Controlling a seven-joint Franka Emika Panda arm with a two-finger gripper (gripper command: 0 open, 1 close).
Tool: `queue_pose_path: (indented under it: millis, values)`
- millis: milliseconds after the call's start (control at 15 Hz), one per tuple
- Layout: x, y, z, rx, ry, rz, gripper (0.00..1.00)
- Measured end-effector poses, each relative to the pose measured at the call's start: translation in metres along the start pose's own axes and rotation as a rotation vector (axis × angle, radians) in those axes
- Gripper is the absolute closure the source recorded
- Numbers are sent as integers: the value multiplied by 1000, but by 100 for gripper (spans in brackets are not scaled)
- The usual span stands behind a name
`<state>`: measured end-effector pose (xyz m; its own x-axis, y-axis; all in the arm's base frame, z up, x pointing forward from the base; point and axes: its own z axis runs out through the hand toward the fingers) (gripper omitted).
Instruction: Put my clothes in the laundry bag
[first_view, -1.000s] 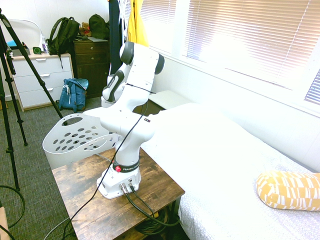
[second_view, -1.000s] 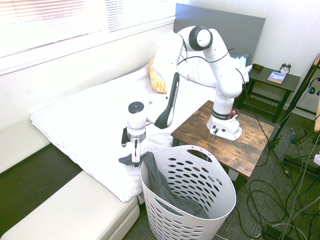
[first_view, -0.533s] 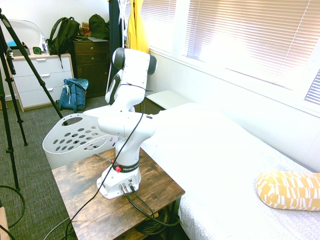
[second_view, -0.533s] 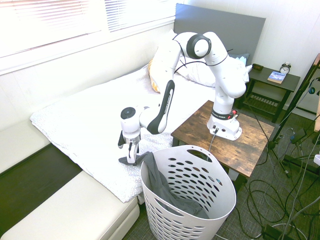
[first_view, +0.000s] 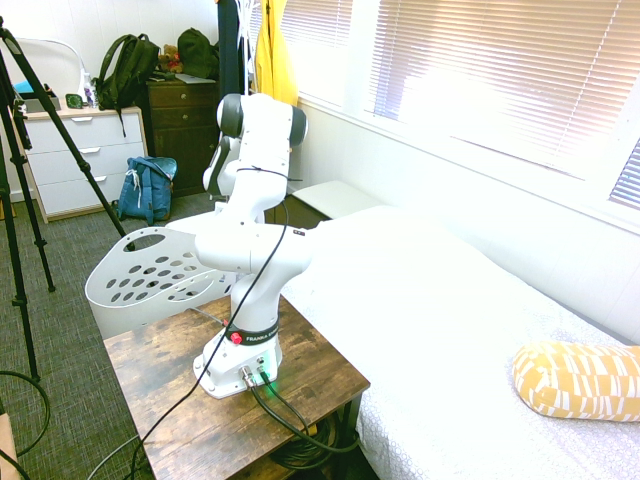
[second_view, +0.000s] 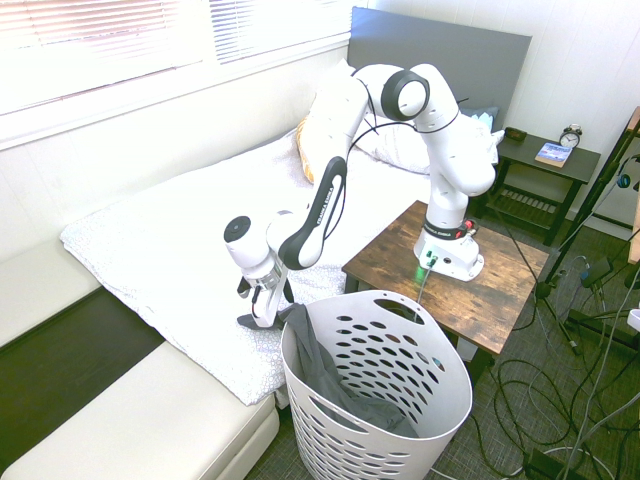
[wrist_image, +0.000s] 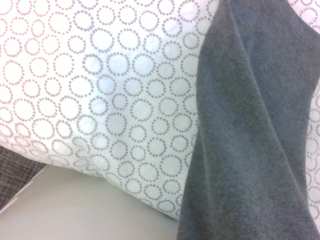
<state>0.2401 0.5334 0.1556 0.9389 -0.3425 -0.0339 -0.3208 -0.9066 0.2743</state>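
The gripper (second_view: 262, 312) has swung lower and tilted since a moment ago, its fingers spread and holding nothing at the bed's (second_view: 170, 250) near edge. The grey shirt (second_view: 318, 362) drapes over the laundry basket's (second_view: 440, 400) rim, one end trailing onto the dotted bedspread (wrist_image: 100, 100) beside the fingers.

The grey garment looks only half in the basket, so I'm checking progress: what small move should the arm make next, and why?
Probably lower the open pincer onto the grey garment's tail and close. That end still drapes over the laundry basket rim onto the bed cover, right beneath the pincer, ungripped.
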Motion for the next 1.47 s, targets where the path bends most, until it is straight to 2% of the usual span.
queue_pose_path:
  millis: [467, 1133, 1333, 1467]
  values:
    - [2, 5, 7, -53, -39, 51, 100]
    - [-6, 4, 6, -51, -53, 55, 100]
    - [-7, 4, -10, -27, -41, 59, 100]
    - [-19, 7, -42, 4, 3, 51, 100]
